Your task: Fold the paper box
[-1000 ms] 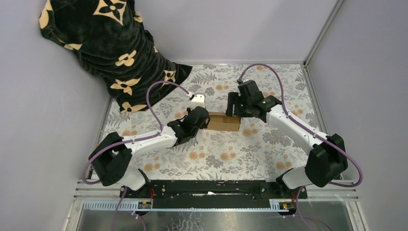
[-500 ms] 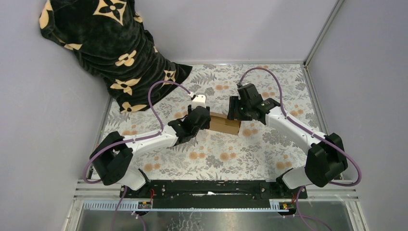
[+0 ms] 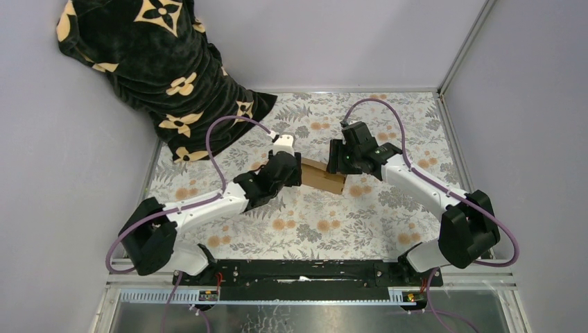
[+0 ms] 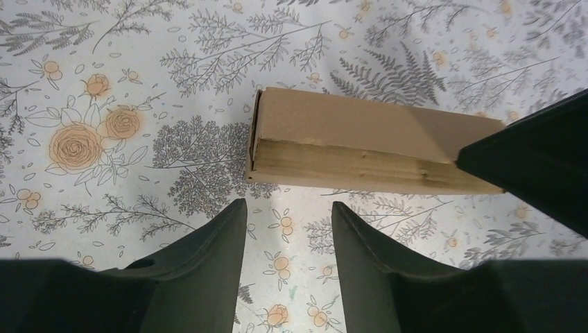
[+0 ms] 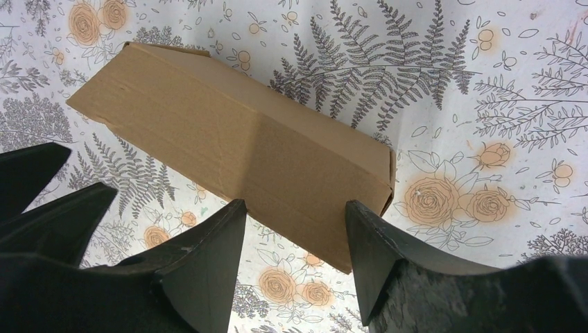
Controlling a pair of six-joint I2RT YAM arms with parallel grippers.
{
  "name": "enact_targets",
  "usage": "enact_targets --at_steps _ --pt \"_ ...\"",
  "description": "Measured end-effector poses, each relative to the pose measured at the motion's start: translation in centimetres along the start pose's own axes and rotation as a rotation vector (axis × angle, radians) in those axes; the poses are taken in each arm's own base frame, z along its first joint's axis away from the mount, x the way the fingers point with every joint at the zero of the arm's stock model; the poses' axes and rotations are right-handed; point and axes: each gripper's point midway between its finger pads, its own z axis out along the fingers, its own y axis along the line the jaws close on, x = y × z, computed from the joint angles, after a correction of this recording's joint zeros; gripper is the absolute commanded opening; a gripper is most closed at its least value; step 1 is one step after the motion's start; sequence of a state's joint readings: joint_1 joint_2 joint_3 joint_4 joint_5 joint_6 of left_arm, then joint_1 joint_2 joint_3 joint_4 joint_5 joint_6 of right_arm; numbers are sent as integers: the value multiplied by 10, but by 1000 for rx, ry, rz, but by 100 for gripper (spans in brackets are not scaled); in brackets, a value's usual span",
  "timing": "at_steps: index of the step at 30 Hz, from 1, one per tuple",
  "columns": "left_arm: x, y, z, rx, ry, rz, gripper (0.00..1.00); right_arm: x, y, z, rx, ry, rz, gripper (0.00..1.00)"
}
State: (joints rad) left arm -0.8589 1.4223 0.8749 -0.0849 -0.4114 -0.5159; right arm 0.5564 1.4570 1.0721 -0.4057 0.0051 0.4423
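The paper box [image 3: 322, 177] lies on the floral desk [image 3: 312, 236] between both arms, its long axis running left to right on a slight slant. The left claw [image 4: 288, 208] is released, with only desk showing between its 2 fingers. The box sits just ahead of it, a little to the right. The right claw [image 5: 295, 208] is also parted and straddles one end of the box, though whether it grips cannot be told; it looks the nearer. The right claw hides one box end from the left wrist camera, and I cannot tell whether the end flaps are tucked.

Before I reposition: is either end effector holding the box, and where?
The left end effector is open, holding nothing. The right end effector straddles one end of the paper box; whether it grips cannot be told.
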Motion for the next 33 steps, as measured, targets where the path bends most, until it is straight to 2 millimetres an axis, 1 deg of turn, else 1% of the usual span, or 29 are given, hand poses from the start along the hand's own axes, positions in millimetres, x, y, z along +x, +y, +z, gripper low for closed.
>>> enact_targets --at_steps 7,12,16,18,20,21,22,26,33 --pt "-20 -6 -16 35 -38 -30 54 2 1 2 -9 1 -1 61" --pt "-41 -16 -20 53 -70 -45 54 3 0 4 -10 0 -3 61" --pt "-53 -24 -18 61 -87 -52 52 4 -1 6 -9 -1 -5 60" --pt "-52 -25 -13 56 -80 -49 48 4 -1 7 -9 -2 -8 60" --pt "-48 -25 -6 45 -66 -42 36 4 -2 7 -9 -2 -10 60" --pt "-45 -25 -3 38 -58 -36 32 4 -2 7 -9 -3 -11 60" --pt "-42 -25 1 31 -48 -29 31 5 -2 7 -9 -3 -11 60" --pt "-33 -24 10 17 -25 -13 30 5 -2 8 -9 -4 -15 60" --pt "-33 -21 11 9 -24 -12 30 6 -3 9 -10 -5 -18 60"
